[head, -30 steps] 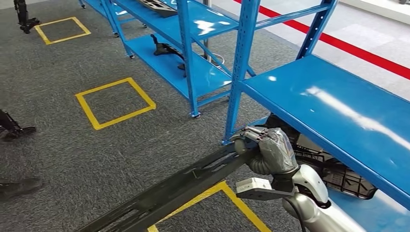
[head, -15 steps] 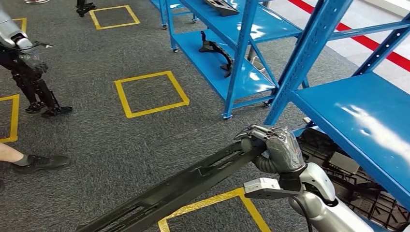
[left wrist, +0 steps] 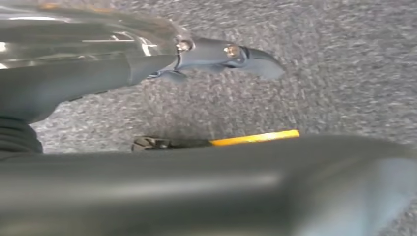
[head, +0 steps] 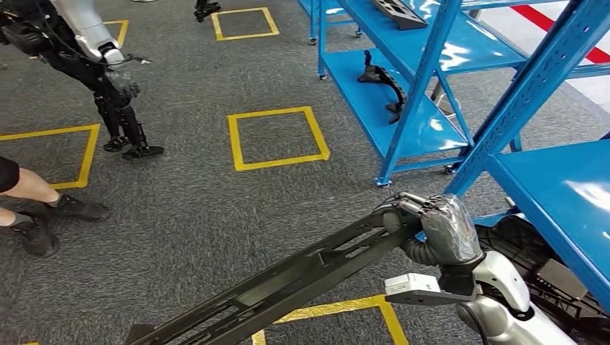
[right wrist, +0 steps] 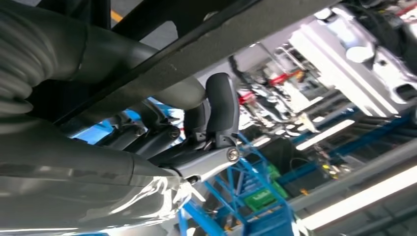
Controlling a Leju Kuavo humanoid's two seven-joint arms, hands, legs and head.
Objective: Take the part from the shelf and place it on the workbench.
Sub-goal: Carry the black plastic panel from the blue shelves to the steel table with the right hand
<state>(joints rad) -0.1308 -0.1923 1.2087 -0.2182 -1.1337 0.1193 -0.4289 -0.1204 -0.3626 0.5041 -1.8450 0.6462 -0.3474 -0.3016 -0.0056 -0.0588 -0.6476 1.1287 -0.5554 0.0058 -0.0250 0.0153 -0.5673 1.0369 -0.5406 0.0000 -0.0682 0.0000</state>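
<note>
Camera swung left off the shelf (head: 554,180) since a second ago. Right hand (head: 442,230) kept its fingers curled around the part (head: 288,280), lower centre. Left hand (left wrist: 147,64): cannot tell. Carry begun; workbench unseen.

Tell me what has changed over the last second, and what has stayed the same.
The whole head view has shifted: the robot is turning away from the blue shelf, so the camera moved, not the things. The yellow floor square slid rightward in the picture, and another robot's legs and a person's feet came into view. Unchanged: the right robot hand grips the end of the long black part.
</note>
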